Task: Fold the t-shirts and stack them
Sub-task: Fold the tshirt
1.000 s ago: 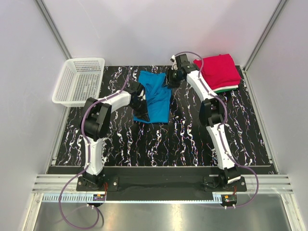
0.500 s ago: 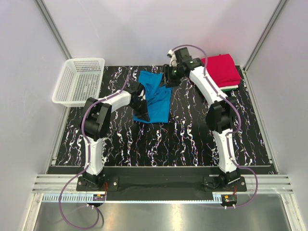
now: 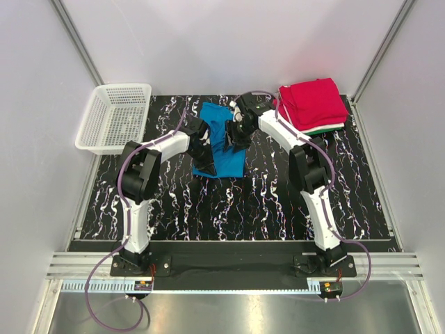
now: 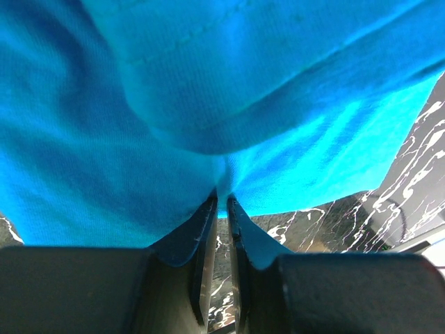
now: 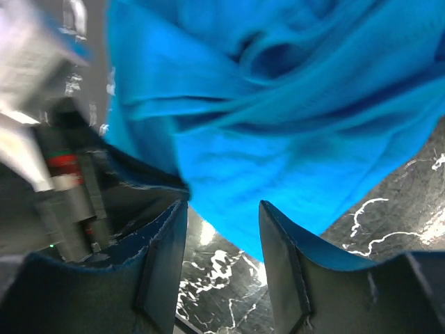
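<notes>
Black, white-veined worktop [image 3: 278, 202] fills the walled cell, with a basket [image 3: 115, 118] at upper left. In the upper middle of the top view lies the blue shirt [image 3: 224, 158], rumpled, its long axis running roughly from top to bottom. Folded shirts (red on top) form a stack [image 3: 313, 104] at upper right. A second ago the right gripper [image 3: 237, 132] hung at the shirt's upper right corner, beside the stack. Now it sits lower and further left, over the shirt's right edge, jaws apart with blue cloth just past the fingertips. The left gripper [image 3: 201, 142] has not moved: it pinches a fold at the shirt's bottom edge, jaws nearly closed on the cloth.
</notes>
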Available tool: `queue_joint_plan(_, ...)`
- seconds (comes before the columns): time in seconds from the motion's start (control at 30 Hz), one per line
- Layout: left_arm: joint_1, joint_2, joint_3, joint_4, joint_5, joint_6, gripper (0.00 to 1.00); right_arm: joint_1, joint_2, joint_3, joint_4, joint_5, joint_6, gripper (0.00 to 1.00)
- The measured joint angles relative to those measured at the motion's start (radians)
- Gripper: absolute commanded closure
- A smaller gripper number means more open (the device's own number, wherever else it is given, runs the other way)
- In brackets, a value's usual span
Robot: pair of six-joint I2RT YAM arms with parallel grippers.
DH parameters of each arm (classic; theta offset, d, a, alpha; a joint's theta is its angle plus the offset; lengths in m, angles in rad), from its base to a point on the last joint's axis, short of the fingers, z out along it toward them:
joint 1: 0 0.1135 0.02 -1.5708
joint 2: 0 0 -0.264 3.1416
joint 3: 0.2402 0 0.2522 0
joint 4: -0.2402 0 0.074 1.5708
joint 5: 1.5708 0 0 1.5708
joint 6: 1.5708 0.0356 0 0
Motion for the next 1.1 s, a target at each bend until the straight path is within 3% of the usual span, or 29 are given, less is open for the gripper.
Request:
queue_joint_plan(0.23,0.001,-0.004,0.0,-0.004,-0.022,-0.013,0.84,-0.005,0.005,-0.093,0.06,-0.004,0.023,0.48)
queue_joint_plan(0.43,0.013,-0.006,-0.003,-0.008,-0.031,-0.013,0.85,-0.005,0.035,-0.078,0.108,-0.02,0.04,0.48)
queue_joint_plan(0.83,0.018,-0.018,-0.026,0.013,-0.027,-0.013,0.87,-0.005,0.272,0.287,0.048,-0.016,0.053,0.48)
queue_joint_plan(1.1,0.018,-0.035,-0.06,0.048,-0.019,-0.013,0.87,-0.005,0.318,0.41,0.027,0.028,0.06,0.47)
